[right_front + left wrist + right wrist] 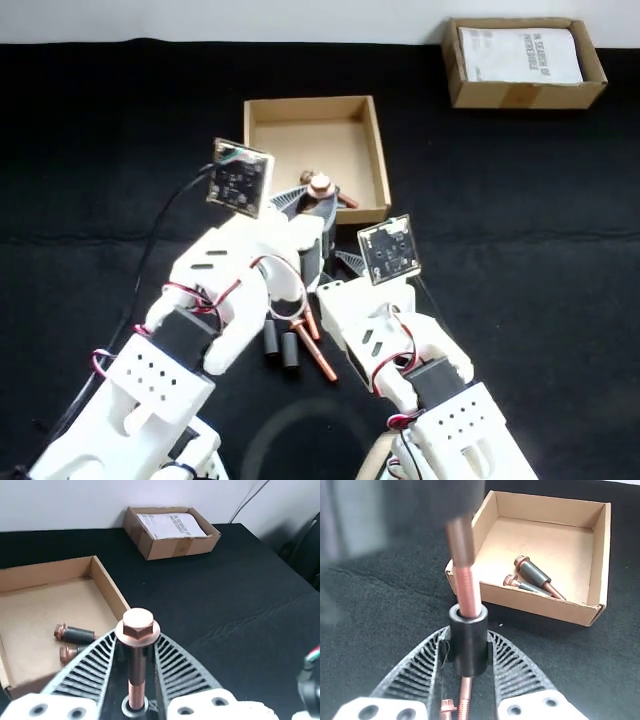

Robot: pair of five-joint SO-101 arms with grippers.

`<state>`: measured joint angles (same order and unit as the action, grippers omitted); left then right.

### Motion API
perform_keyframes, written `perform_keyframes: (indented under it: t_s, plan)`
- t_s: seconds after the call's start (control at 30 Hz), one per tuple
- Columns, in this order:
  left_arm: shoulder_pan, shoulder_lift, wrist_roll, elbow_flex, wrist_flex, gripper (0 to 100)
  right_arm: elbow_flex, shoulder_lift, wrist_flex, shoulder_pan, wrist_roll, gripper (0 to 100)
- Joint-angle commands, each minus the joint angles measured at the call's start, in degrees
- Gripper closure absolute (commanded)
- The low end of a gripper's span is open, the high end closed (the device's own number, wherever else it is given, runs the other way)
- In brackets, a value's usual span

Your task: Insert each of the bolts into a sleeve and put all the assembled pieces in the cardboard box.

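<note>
1. While the bolt [136, 655] stands head-up with its threaded end inside the sleeve [467, 645], you are mid-insertion; the head sits well above the sleeve.
2. Next, I judge, press them together in line until the head seats, then carry the piece to the cardboard box [378, 150] at 12 o'clock, where two assembled pieces [535, 575] lie.
3. Left jaws are clamped on the bolt's shank; right jaws are clamped on the sleeve.
4. Both arms are stretched forward, meeting near the box; loose bolts [322, 362] and loose sleeves [270, 338] lie on the table [520, 300] at 6 o'clock.
</note>
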<state>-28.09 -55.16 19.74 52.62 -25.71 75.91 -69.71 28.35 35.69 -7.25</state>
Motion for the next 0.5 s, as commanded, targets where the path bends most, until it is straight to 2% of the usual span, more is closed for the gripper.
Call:
perform_keyframes:
  t_s: [0.0,0.13,0.47]
  plan:
    - [-1.3,-0.4,0.3,-0.2,0.0,99,-0.7,-1.6,-0.2,-1.4,0.0,99.1]
    - [-1.3,-0.3,0.3,0.5,0.0,99,-0.8,-1.6,-0.2,-2.9,0.1,99.1]
    - [-5.1,0.0,-0.1,8.0,0.4,98,-0.8,-1.6,-0.2,-0.2,0.1,99.1]
